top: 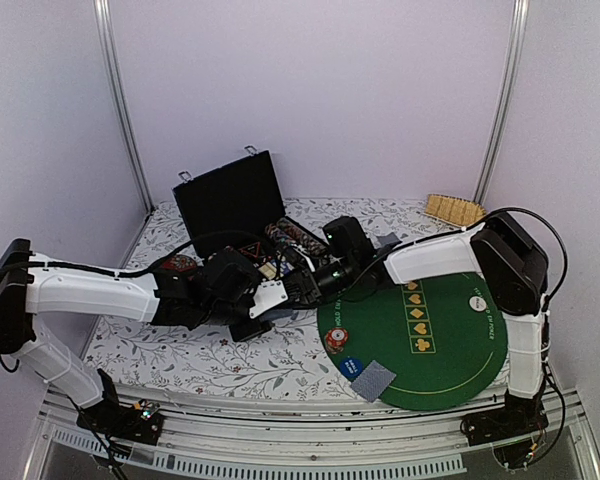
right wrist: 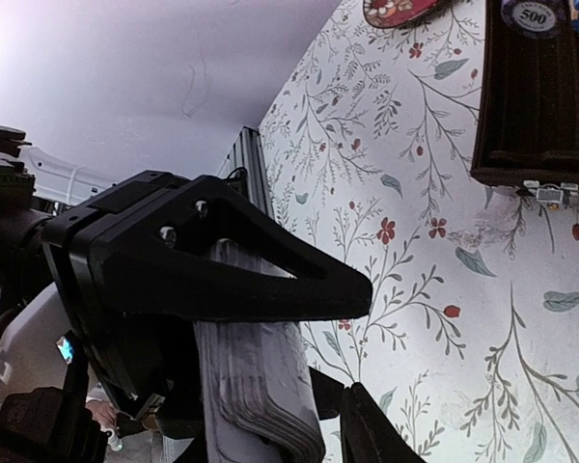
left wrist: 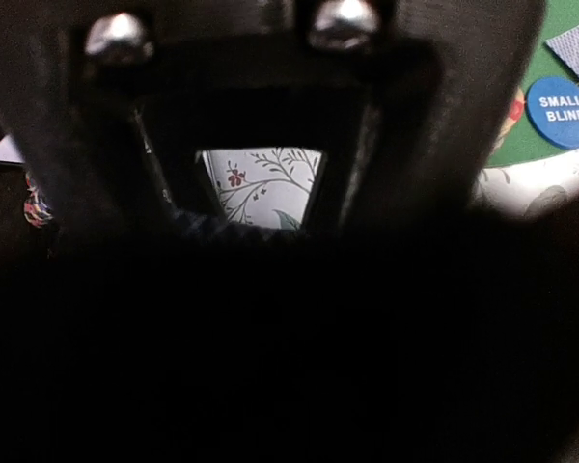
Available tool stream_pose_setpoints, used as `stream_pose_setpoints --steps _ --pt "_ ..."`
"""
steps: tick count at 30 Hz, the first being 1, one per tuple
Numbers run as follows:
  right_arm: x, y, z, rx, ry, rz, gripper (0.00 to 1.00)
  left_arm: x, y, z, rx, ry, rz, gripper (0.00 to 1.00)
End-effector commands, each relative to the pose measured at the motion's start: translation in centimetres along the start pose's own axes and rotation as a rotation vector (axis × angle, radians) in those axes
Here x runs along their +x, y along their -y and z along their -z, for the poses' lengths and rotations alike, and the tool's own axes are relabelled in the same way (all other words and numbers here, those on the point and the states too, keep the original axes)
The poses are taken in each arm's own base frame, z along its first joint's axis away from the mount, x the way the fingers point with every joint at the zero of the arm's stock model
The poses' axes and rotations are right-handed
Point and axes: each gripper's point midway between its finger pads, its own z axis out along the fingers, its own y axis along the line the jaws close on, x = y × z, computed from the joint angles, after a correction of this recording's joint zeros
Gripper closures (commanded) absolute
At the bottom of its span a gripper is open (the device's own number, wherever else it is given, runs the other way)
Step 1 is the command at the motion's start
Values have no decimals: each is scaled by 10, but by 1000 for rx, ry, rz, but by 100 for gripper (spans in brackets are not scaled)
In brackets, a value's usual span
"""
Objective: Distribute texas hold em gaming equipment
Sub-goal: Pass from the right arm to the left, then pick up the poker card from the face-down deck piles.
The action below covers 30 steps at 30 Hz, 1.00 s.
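Note:
A stack of small playing cards [right wrist: 261, 386] stands edge-on between my right gripper's [right wrist: 359, 342] jaws. It lies against the upper finger [right wrist: 270, 280], and the lower finger [right wrist: 367, 434] stands off it with a gap. My left gripper [top: 265, 300] meets my right gripper [top: 292, 285] tip to tip above the flowered cloth, left of the green mat [top: 450, 350]. The left wrist view is almost all dark, but a finger of its jaws shows. On the mat lie a striped chip [top: 337, 340], a blue SMALL BLIND disc [left wrist: 562, 109] and a grey-blue card [top: 373, 380].
The open black case [top: 230, 200] with chips [right wrist: 533, 14] stands behind the grippers. A dark-red dish [top: 178, 265] sits left of it. A wicker piece [top: 455, 208] lies at the back right. Both forearms cross the middle of the table.

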Motion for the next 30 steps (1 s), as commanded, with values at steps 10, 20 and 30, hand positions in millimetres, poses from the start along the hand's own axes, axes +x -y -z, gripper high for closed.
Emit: stream_pose_setpoints --steps 10,20,30 --pt "-15 -7 25 158 40 94 66 -8 -6 7 -10 22 29 43" --pt "-14 -11 35 200 41 110 73 -4 -6 6 -13 7 30 44" --pt "-14 -11 44 256 43 126 76 -3 -6 6 -14 4 31 44"
